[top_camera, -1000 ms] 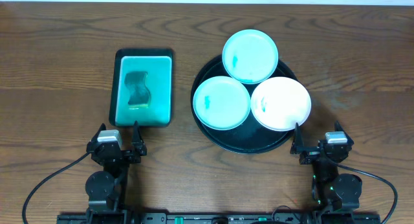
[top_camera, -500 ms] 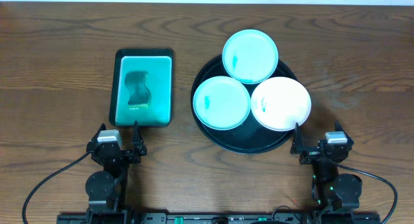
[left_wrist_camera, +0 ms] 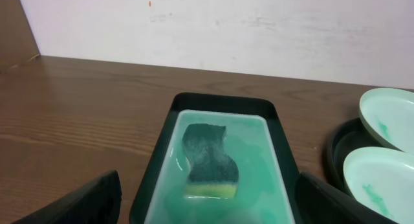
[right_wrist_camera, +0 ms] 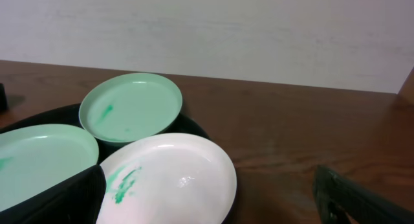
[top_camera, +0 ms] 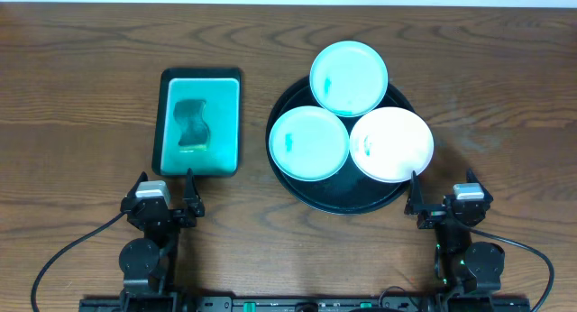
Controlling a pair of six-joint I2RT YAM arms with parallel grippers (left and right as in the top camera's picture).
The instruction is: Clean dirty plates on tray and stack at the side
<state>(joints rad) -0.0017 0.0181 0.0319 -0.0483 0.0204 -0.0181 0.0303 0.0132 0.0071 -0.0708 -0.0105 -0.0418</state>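
Note:
The round black tray [top_camera: 338,200] holds three small plates with teal smears: a mint one at the back [top_camera: 349,78], a mint one at the left [top_camera: 308,142] and a white one at the right [top_camera: 391,145]. In the right wrist view the white plate [right_wrist_camera: 171,175] lies just ahead of my open, empty right gripper [right_wrist_camera: 213,208], with the back plate [right_wrist_camera: 132,107] and left plate [right_wrist_camera: 42,159] beyond. My right gripper [top_camera: 442,202] rests near the tray's front right rim. My left gripper [top_camera: 167,197] is open and empty, just in front of the teal dish.
A rectangular teal dish [top_camera: 200,123] with a dark rim holds a sponge [top_camera: 192,124] left of the tray. In the left wrist view the dish [left_wrist_camera: 220,159] and sponge [left_wrist_camera: 207,153] lie straight ahead. The table is dark wood, with a pale wall behind.

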